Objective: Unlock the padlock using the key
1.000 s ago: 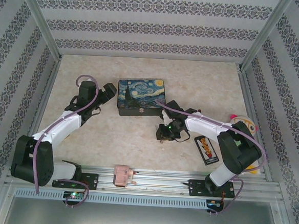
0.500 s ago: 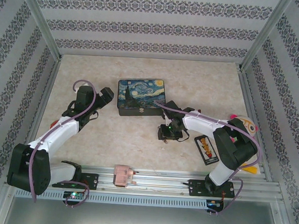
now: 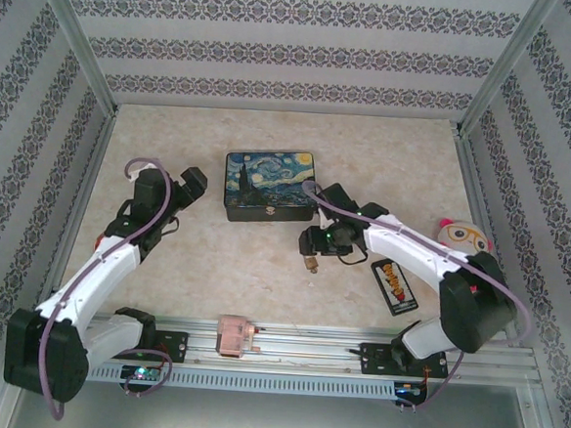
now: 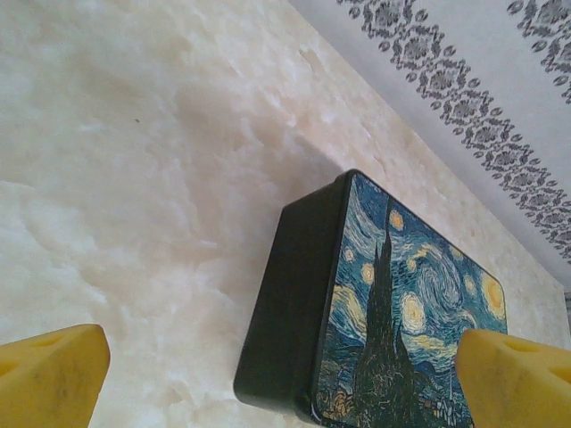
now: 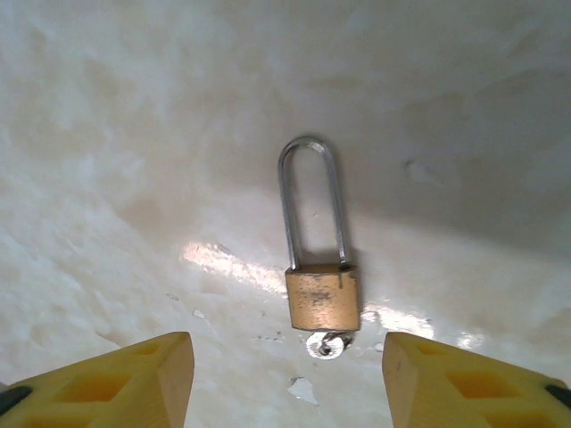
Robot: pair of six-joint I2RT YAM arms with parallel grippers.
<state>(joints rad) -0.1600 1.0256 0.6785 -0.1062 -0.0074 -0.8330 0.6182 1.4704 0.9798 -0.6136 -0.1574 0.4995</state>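
Looking down from the top external view, the painted box (image 3: pixel 270 186) lies on the marble table (image 3: pixel 388 153), and everything else is placed around it. The left gripper (image 3: pixel 196 182) hangs just off the box's left end. The right gripper (image 3: pixel 311 251) hovers off the box's near right corner, tipped down toward the table. The padlock (image 3: pixel 311 264) lies on the table just past that same corner, on the box's near side, right beneath the right gripper's tips. A printed card (image 3: pixel 394 283) and a plush toy (image 3: pixel 458 236) lie further to the right of the box.

From the left wrist, the left gripper (image 4: pixel 284 383) shows two yellow fingertips (image 4: pixel 49 374) standing wide apart and bare. The box (image 4: pixel 393 312) lies beyond them, untouched, its dark side wall toward the camera.

From the right wrist, the right gripper (image 5: pixel 285 383) has its yellow fingertips (image 5: pixel 116 383) parted and gripping nothing. The padlock (image 5: pixel 321 296) lies flat between them, touching neither. Its shackle (image 5: pixel 312 201) points away from the camera, both legs reaching the brass body. The key (image 5: pixel 326 343) shows as a small silvery head against the bottom of that body.
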